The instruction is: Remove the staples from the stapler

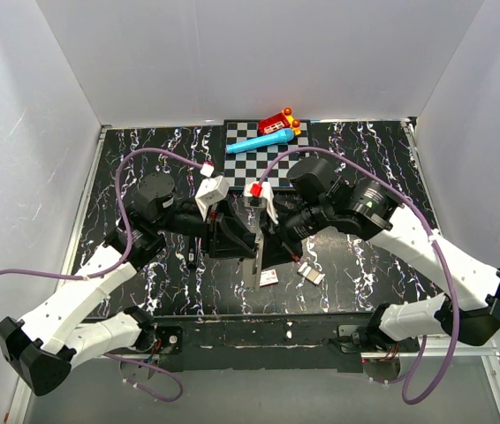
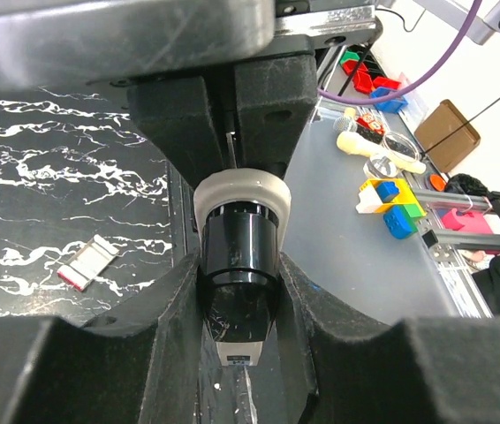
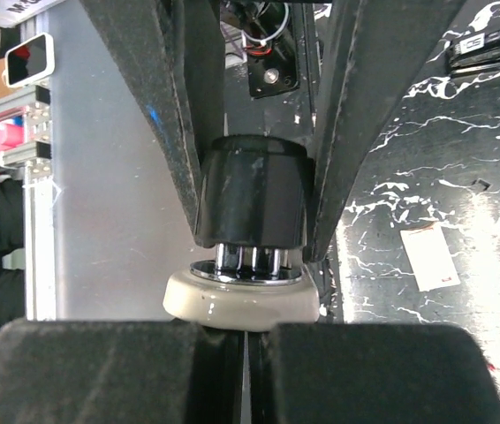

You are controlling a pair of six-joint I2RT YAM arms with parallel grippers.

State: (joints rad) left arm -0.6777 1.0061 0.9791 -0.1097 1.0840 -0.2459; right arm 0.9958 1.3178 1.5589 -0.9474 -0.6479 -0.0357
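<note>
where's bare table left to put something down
Bare marble lies in the far left corner, between the table edge and the checkerboard, and in the far right corner beside it. Mid-table is crowded: a black item, small box and pale strip.

Plain white walls (image 1: 259, 53) enclose a black, white-veined tabletop (image 1: 375, 161) with a checkerboard (image 1: 252, 164) at its far edge.

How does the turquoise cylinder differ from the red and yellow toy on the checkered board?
The turquoise cylinder is slim and long; the red and yellow toy is short, blocky. The toy sits at the far edge of the checkered board; the cylinder, nearer its middle. Both rest on it.
</note>
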